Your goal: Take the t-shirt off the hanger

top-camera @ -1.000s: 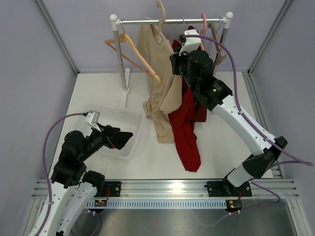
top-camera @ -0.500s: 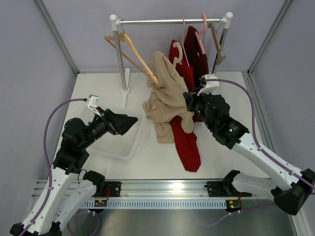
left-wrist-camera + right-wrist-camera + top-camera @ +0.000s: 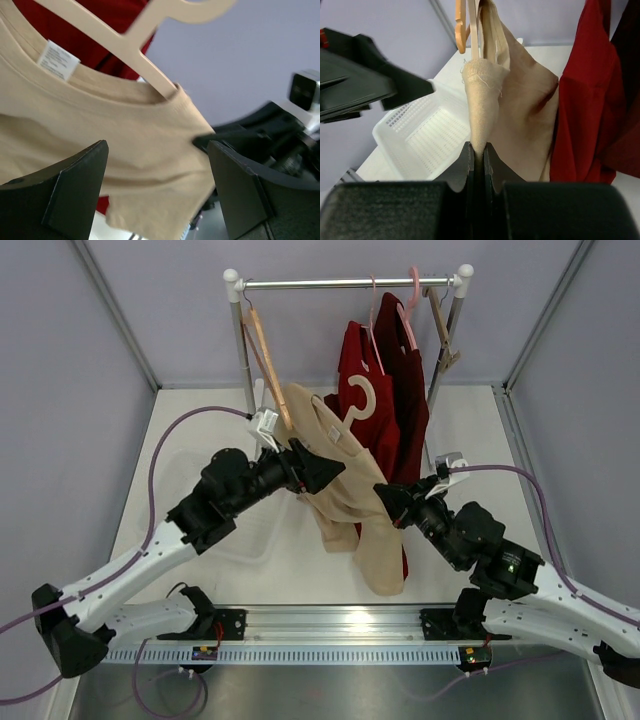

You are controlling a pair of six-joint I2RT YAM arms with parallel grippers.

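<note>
Top external view: the t-shirt (image 3: 347,485) and its hanger (image 3: 358,400) are no longer carried by the rail (image 3: 345,283), where they hung a second ago. They have been brought forward and down, and are now held above the table (image 3: 468,430), between the two arms and in front of the red shirts (image 3: 385,365). The right hand (image 3: 385,502) has been drawn back with them and is clamped on a fold of the beige cloth, as is plainly seen in the right wrist view. The left hand (image 3: 325,468) has been lifted from over the basket (image 3: 420,132) to the collar. Its fingers (image 3: 75,185) are spread on either side of the cloth with nothing gripped, though they have begun to narrow.

The hanger is thus judged freed from the rail, but the t-shirt is not yet stripped from it: the hanger's neck is seen inside the collar in the left wrist view.

The t-shirt's long axis is laid from collar to hem, sloping from far and high to near and low, slightly rightward. The collar is pointed toward the rail, the hem toward the arm bases. The hook is turned up and away, caught on nothing that can be seen.
</note>
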